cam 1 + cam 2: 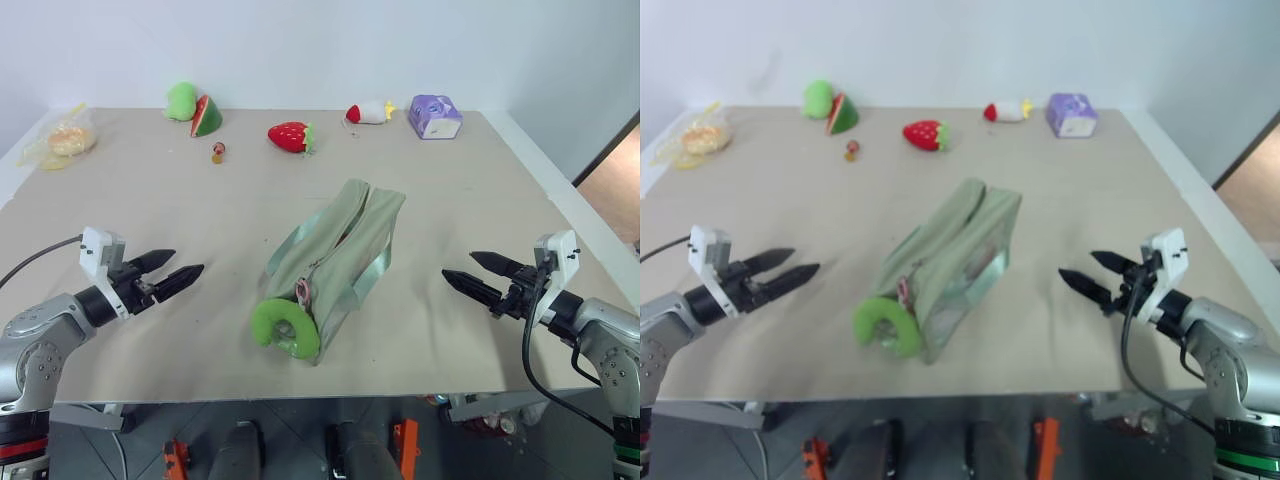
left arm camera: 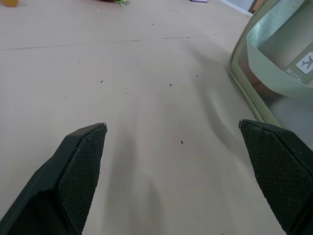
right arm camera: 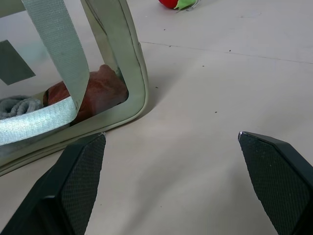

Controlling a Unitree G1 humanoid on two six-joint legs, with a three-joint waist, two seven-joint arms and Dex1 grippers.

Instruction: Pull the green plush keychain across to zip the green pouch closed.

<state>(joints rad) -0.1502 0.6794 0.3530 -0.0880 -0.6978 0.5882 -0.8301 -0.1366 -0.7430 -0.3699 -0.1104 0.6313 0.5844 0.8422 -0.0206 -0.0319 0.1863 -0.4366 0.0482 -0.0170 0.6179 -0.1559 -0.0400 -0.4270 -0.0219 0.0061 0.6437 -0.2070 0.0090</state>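
Note:
The pale green pouch (image 1: 345, 245) lies at the middle of the table, its top zipper gaping and a light strap loop (image 1: 372, 270) hanging on its side. A lime-green plush keychain (image 1: 283, 328) rests at the pouch's near end, toward the front edge. My left gripper (image 1: 172, 268) hovers open to the left of the pouch, apart from it. My right gripper (image 1: 472, 270) stands open to the right, also apart. The pouch's clear window (image 3: 54, 105) shows a reddish thing and something grey inside. In the left wrist view the pouch (image 2: 274, 58) sits just past one finger.
Along the far edge sit a green plush with a watermelon slice (image 1: 193, 108), a strawberry (image 1: 290, 136), a small red-and-white toy (image 1: 367, 113), a purple box (image 1: 434, 116) and a plastic bag (image 1: 58, 140). A tiny object (image 1: 217, 152) lies nearby. The table's front edge (image 1: 300, 385) runs close below the keychain.

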